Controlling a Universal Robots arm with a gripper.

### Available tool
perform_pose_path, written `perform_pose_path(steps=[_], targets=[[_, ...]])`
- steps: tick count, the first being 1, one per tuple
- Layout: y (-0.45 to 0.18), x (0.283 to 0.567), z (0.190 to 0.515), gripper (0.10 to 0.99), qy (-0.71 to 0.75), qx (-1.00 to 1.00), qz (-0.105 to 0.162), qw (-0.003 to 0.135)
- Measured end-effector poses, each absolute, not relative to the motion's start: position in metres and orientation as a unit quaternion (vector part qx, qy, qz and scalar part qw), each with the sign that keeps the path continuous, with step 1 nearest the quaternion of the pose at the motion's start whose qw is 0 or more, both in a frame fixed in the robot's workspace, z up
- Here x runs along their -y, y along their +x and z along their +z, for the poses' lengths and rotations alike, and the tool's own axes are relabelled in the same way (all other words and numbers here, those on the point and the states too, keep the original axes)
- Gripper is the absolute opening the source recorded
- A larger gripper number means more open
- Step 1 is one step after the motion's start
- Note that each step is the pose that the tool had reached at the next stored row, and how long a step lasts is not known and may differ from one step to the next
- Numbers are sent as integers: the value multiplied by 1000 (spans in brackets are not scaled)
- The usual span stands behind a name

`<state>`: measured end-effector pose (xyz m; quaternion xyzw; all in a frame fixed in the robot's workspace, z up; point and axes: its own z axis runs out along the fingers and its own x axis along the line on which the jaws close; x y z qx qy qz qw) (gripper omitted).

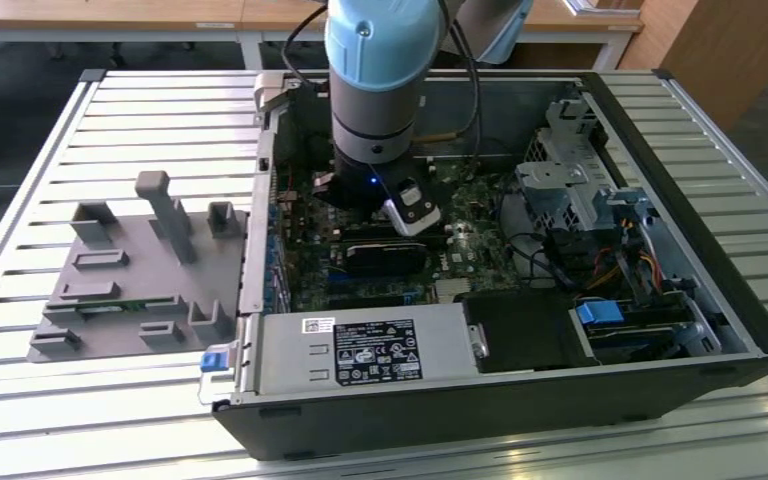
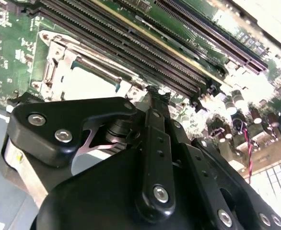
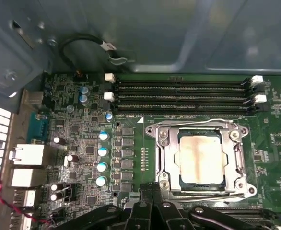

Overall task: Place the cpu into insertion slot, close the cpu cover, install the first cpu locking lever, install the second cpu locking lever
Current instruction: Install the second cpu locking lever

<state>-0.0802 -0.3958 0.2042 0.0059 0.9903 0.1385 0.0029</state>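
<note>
Cpu (image 3: 201, 159) sits in slot (image 3: 165, 143), cover (image 3: 240, 163) closed over it, lower right in first wrist view. Gripper (image 3: 152, 189) clenched, empty, just beside the socket edge.

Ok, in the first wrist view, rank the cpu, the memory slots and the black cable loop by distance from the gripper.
1. cpu, right beside the gripper.
2. memory slots, just beyond the cpu.
3. black cable loop, farthest, against the case wall.
</note>
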Motion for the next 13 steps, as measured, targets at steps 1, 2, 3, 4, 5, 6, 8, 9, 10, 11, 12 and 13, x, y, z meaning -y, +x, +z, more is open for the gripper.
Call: perform_pose_path(steps=[1, 2, 3, 4, 5, 6, 8, 9, 10, 11, 12, 13], targets=[[-80, 396, 207, 106, 6, -990, 138, 3], [-80, 396, 209, 106, 6, -990, 138, 3], [-80, 396, 212, 106, 6, -990, 139, 3], [-80, 396, 215, 106, 6, -990, 139, 3], [-80, 396, 218, 106, 6, -990, 139, 3], [-80, 396, 221, 106, 6, -990, 139, 3], [-80, 396, 227, 106, 6, -990, 138, 3], [-80, 396, 230, 106, 6, -990, 138, 3], [-80, 396, 233, 106, 6, -990, 139, 3], [-80, 396, 235, 106, 6, -990, 139, 3], [-80, 396, 235, 106, 6, -990, 139, 3], [-80, 396, 235, 106, 6, -990, 139, 3]])
